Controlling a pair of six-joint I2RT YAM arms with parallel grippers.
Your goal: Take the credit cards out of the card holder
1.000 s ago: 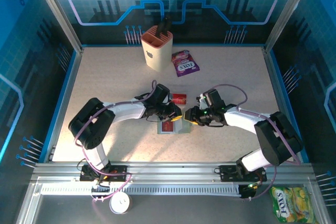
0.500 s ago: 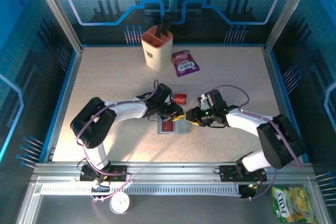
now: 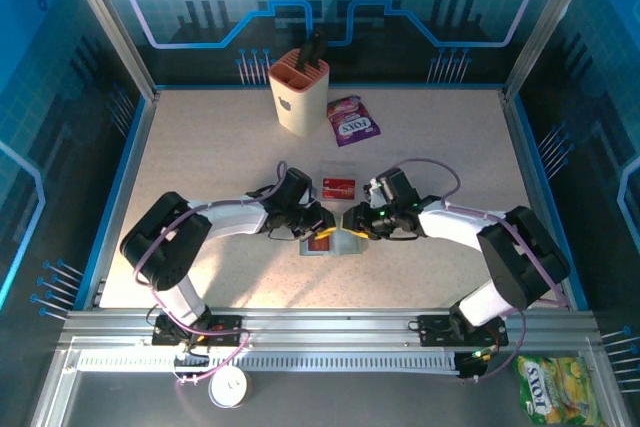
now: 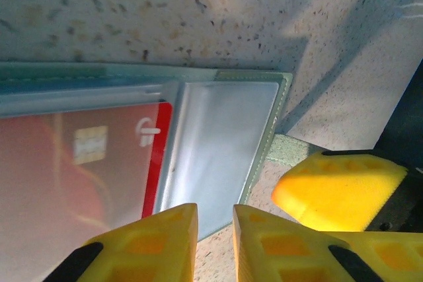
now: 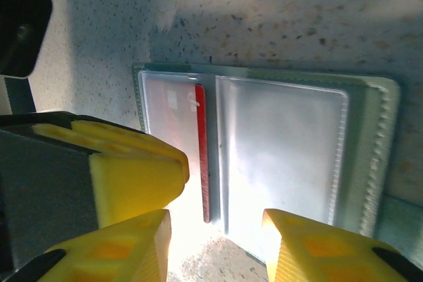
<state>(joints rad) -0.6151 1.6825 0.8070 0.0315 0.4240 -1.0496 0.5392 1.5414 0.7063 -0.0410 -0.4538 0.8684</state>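
The left claw [image 4: 215, 214] hangs low over the near edge of the holder [image 5: 284, 143]. Its two yellow fingers [image 4: 165, 232] are almost together, with just a thin gap. A clear sleeve edge runs into that gap, but I cannot tell if the claw is pinching it. The holder lies open and flat in the middle of the worktop [image 3: 200, 147], between the two claws. A red card [image 4: 86, 163] sits inside its left sleeve. Another red card, the loose card [image 3: 338, 186], lies on the worktop just behind the holder. The right claw [image 5: 215, 221] is partly open over the holder's edge and grips nothing.
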